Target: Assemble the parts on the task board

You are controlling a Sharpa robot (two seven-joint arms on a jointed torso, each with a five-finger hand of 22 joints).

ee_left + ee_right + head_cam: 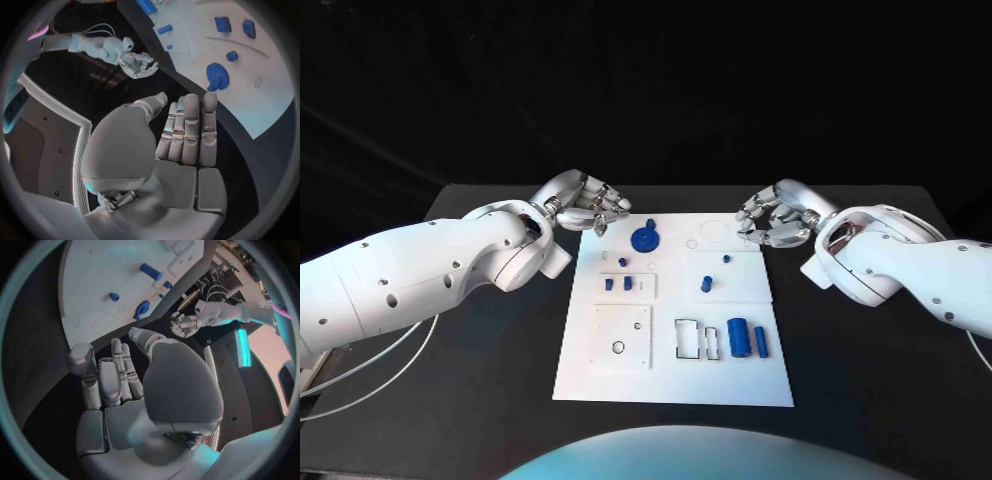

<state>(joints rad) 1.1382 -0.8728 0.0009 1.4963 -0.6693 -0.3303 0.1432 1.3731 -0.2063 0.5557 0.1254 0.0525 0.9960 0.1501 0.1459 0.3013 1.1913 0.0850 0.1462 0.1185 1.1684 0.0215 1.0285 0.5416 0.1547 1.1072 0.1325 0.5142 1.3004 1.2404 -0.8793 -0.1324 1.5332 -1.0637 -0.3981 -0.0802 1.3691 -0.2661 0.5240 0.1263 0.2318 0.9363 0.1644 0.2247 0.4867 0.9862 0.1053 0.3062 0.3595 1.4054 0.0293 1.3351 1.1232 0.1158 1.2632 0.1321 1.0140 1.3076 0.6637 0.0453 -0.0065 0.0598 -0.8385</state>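
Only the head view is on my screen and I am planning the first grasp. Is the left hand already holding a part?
Observer: No. The left wrist view shows the left hand with a bare palm, fingers straight and side by side.
Operator: And the right one?
Observer: The right wrist view shows the right hand empty too, fingers partly curled and nothing between them.
Operator: What is the left hand aimed at?
Observer: In its wrist view, the round blue part lies on the task board just beyond its fingertips.
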